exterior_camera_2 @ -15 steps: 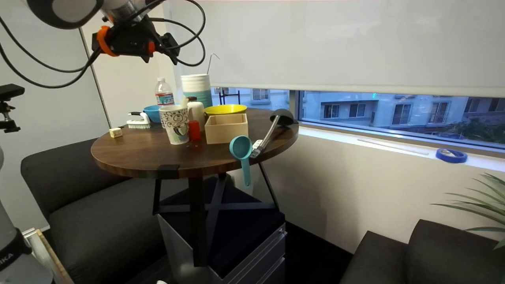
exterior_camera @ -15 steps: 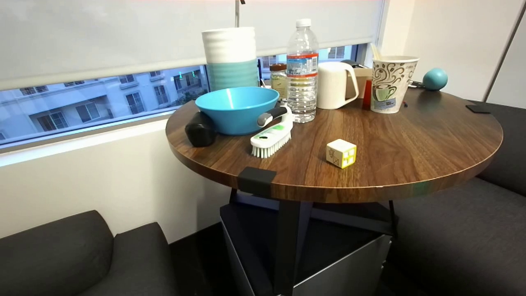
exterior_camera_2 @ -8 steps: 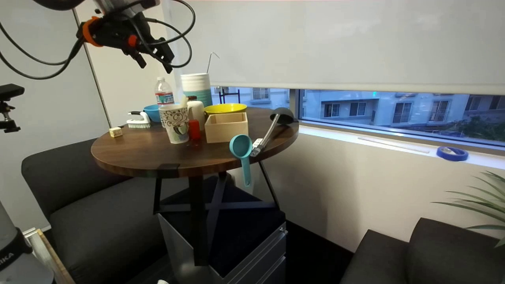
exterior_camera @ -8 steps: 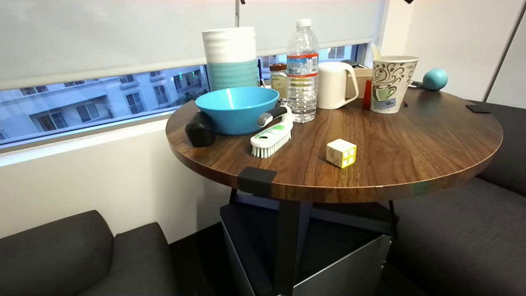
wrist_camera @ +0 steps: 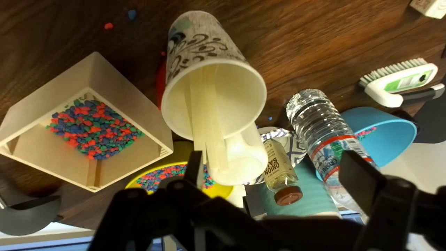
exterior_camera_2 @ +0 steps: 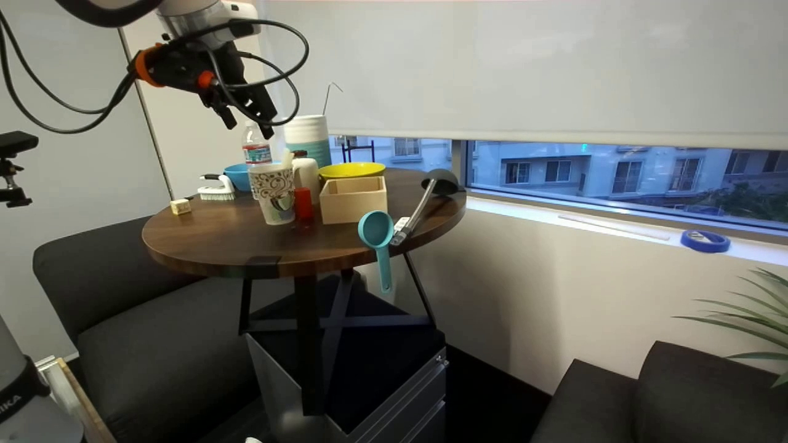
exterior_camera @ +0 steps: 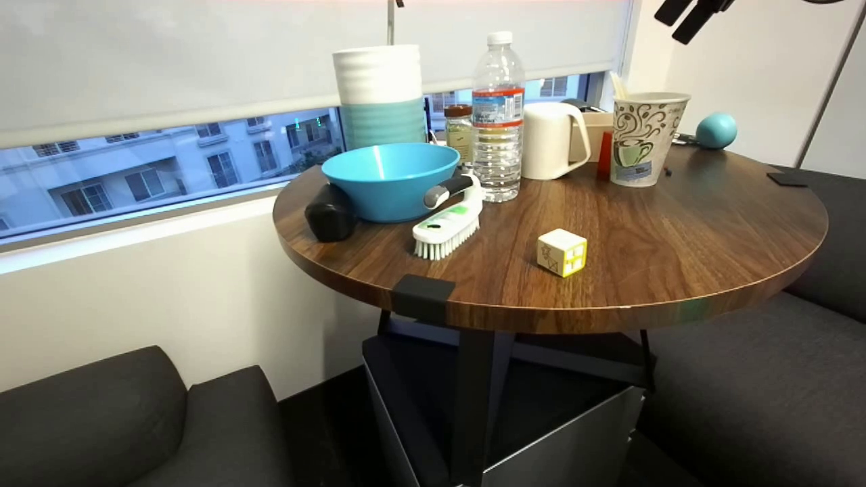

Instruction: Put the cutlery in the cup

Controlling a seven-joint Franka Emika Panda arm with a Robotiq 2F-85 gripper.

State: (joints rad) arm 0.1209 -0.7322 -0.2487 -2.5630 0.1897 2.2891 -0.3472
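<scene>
The cup (exterior_camera: 646,138), whitish with a dark swirl print, stands upright on the table in both exterior views (exterior_camera_2: 273,194). In the wrist view the cup (wrist_camera: 205,45) shows its open mouth. The pale cream cutlery (wrist_camera: 205,115) stands inside the cup and leans on the rim, its end sticking out. More than one slim piece seems to overlap there. The cutlery end also shows in both exterior views (exterior_camera: 618,86) (exterior_camera_2: 287,159). My gripper (exterior_camera_2: 248,127) is open and empty above the cup. Its fingertips also show in the wrist view (wrist_camera: 277,170), the left one near the cutlery's end.
Close to the cup stand a white mug (exterior_camera: 548,141), a water bottle (exterior_camera: 498,128), a red item (exterior_camera_2: 303,203) and a wooden box (exterior_camera_2: 354,200). A blue bowl (exterior_camera: 390,182), a brush (exterior_camera: 448,226), a toy block (exterior_camera: 561,252) and a tall white-teal stack (exterior_camera: 379,95) are also there.
My gripper has moved lower toward the cup and tilted downward, and its fingertips have come into an exterior view at the top right. The cup, cutlery and other objects have not moved.
</scene>
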